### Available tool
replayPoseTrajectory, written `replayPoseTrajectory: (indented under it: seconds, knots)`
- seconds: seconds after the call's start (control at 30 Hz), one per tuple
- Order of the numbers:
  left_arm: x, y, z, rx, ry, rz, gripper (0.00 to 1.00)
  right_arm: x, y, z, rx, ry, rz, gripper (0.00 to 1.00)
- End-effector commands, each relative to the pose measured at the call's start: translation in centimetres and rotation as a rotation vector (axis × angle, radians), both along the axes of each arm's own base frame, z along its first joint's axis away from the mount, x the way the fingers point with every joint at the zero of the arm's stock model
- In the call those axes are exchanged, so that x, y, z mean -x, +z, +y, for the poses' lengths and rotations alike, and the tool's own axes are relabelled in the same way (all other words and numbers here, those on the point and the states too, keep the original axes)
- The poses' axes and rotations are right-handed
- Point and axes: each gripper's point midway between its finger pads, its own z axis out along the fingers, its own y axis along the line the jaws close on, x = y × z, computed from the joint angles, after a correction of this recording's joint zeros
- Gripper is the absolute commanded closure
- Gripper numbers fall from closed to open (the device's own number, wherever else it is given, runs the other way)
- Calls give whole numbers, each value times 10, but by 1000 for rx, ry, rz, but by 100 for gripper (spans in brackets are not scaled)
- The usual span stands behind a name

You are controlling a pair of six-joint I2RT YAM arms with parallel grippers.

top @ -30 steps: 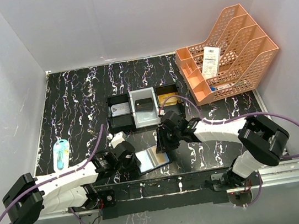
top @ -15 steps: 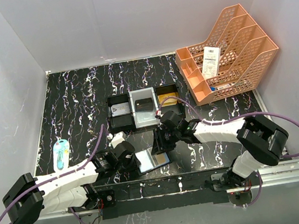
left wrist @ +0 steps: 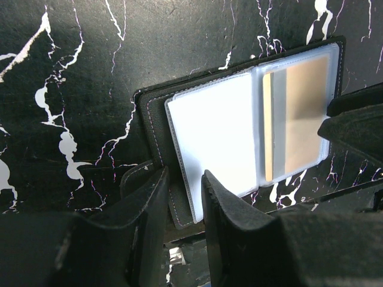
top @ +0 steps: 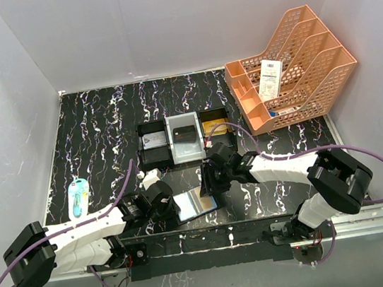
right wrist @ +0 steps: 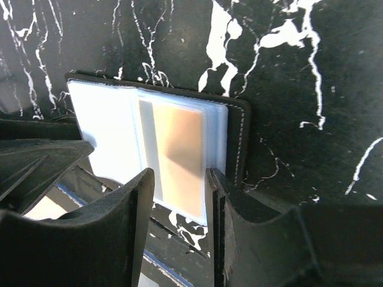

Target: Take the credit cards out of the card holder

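In the top view the left arm lies low, reaching toward 3 o'clock, and the right arm stretches toward 9 o'clock. Between them, at 6 o'clock on the black marbled table (top: 103,127), lies the open blue-grey two-panel card holder (top: 194,204). The left gripper (left wrist: 184,179), its jaws narrowly apart, straddles the holder's dark 9 o'clock edge; I cannot tell whether it pinches. The right gripper (right wrist: 178,176) stands slightly parted over the thin gold-orange plastic card (right wrist: 179,161) in the 3 o'clock panel.

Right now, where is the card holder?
In the top view the card holder lies open near the front edge of the table, centre, between the left gripper and the right gripper, just in front of the three small bins.
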Motion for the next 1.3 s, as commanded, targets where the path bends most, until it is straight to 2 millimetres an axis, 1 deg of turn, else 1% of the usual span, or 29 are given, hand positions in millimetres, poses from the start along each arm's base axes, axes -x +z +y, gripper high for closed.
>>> replayPoseTrajectory:
  seconds: [0.0, 0.13, 0.33, 0.5, 0.7, 0.8, 0.87, 0.93, 1.03, 1.17, 1.27]
  knots:
    - [5, -7, 1, 2, -10, 20, 73, -14, 13, 1, 20, -12, -70, 62]
    - [6, -8, 0, 0, -11, 22, 73, -9, 9, 6, -2, 18, -48, 62]
    - [6, -8, 0, -1, -13, 23, 74, -7, 9, 11, -27, 33, -41, 67]
    - [5, -8, -1, -2, -15, 24, 74, -12, 15, 8, 0, 23, -64, 67]
    - [5, -8, -2, -4, -15, 24, 75, -24, 31, -5, 79, -5, -130, 64]
    - [4, -8, -2, -2, -16, 21, 75, -24, 37, -2, 60, 5, -139, 64]
    - [4, -7, -3, 1, -17, 21, 75, -21, 38, 3, 34, 18, -127, 64]
    - [4, -6, -4, 2, -18, 19, 75, -17, 36, 8, 1, 30, -110, 64]
    - [4, -6, -3, 0, -18, 19, 75, -12, 28, 13, -23, 39, -83, 64]
    - [4, -6, -3, 1, -19, 20, 75, -8, 12, 11, 1, 47, -52, 64]
    - [4, -6, -2, 0, -17, 19, 76, -9, 2, 5, 44, 33, -47, 65]
